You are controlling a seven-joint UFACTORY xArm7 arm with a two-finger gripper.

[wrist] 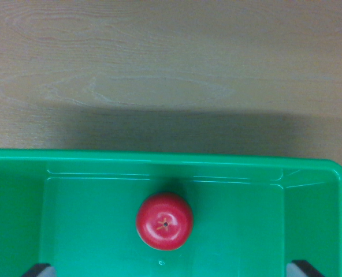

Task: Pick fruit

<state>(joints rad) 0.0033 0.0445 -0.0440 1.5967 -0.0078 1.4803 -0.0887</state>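
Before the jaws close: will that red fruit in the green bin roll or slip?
Probably both. The red fruit looks round, so a nudge could roll it across the bin's smooth floor. Its glossy skin suggests a slippery hold. It appears firm, likely not floppy.

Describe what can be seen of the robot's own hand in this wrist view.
Very little shows: two dark, near-black fingertips poke in at the bottom edge, one at the wrist view's left and one at its right, each with an angled tip and a paler grey inner face. No cables, markings or arm body are in view.

Glossy plastic bin (159, 157), matt wood tabletop (171, 57)
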